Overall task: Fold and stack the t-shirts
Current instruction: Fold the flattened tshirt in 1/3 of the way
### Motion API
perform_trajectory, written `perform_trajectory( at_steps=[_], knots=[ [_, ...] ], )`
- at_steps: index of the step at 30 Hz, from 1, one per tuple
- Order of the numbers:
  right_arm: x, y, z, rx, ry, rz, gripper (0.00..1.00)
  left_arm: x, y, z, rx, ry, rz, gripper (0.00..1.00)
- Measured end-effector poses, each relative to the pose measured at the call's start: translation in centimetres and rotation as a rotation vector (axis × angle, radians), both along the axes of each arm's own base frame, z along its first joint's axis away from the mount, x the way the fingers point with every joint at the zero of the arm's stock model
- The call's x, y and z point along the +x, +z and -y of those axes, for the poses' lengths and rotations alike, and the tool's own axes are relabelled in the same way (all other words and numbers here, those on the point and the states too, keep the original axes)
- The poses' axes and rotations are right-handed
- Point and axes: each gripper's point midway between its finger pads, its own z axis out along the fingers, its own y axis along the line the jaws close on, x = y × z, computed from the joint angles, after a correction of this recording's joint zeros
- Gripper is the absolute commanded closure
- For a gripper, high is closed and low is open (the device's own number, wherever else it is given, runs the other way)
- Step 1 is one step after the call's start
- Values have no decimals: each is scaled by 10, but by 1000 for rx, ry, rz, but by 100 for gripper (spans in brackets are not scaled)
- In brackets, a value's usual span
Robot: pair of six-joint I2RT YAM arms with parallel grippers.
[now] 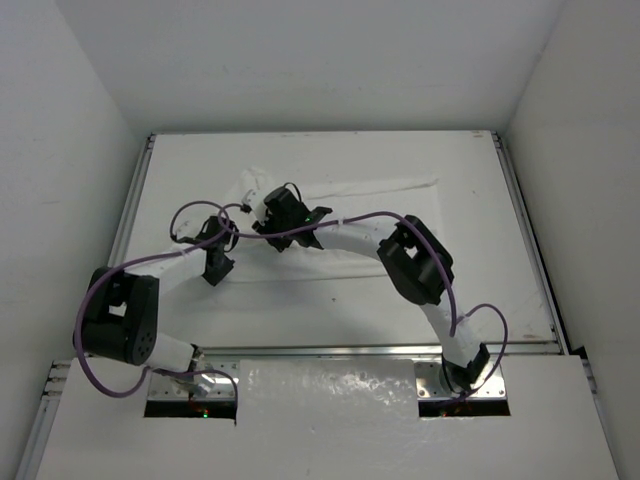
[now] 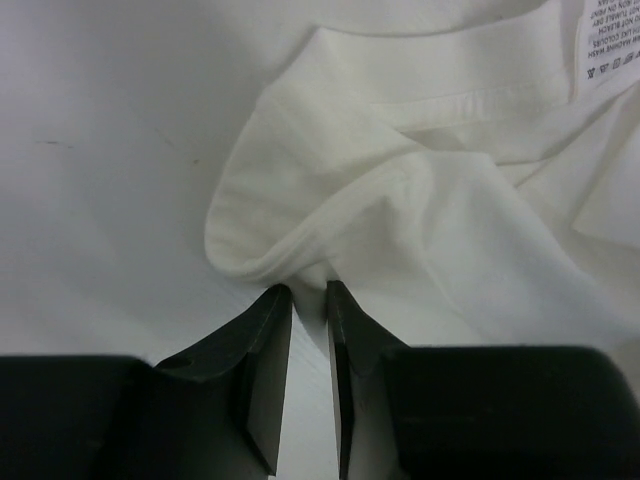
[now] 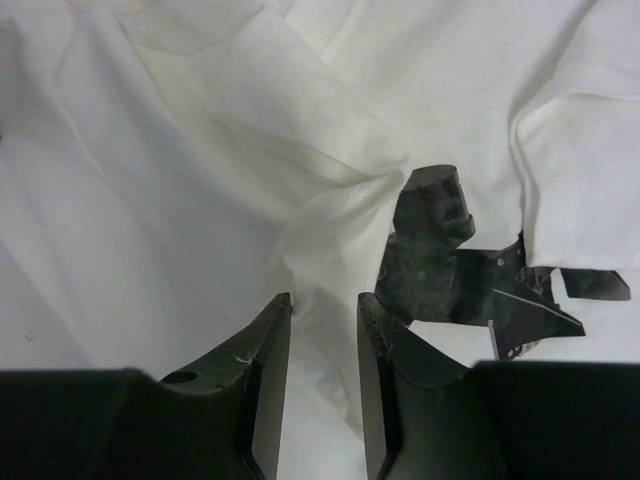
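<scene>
The white t-shirt (image 1: 380, 200) lies spread and rumpled across the middle of the table, hard to tell from the white top. My left gripper (image 1: 214, 270) is at its left side; in the left wrist view its jaws (image 2: 310, 288) stand nearly together, pinching a rolled fold of the t-shirt (image 2: 420, 200). A care label (image 2: 605, 45) shows at the upper right there. My right gripper (image 1: 272, 212) reaches over the shirt's upper left. Its jaws (image 3: 325, 300) stand part open with bunched t-shirt cloth (image 3: 200, 150) between them. The t-shirt's black print shows just beyond.
The white table (image 1: 480, 280) has metal rails along its left, right and near edges. A crinkled white sheet (image 1: 330, 395) covers the ledge between the arm bases. Purple cables (image 1: 190, 215) loop above the left arm. White walls enclose the table.
</scene>
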Motion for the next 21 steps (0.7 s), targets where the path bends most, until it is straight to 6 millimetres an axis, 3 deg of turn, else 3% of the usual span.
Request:
perform_trajectory(
  at_steps=[10,13,14,15,21],
  knots=[
    [-11,-15,-8,20,38,-66,60,-4,11,-9,45,-3,23,80],
    [-12,-14,-11,28,43,-70,75,-5,11,-10,51,-12,20,80],
    [-11,-14,-13,28,44,-69,84,-5,11,-10,52,-14,19,80],
    [-8,-14,-14,28,32,-66,98,-5,11,-10,53,-15,19,80],
    [5,-22,-9,-10,-25,-28,100,-5,11,-13,67,-21,14,80]
  ],
)
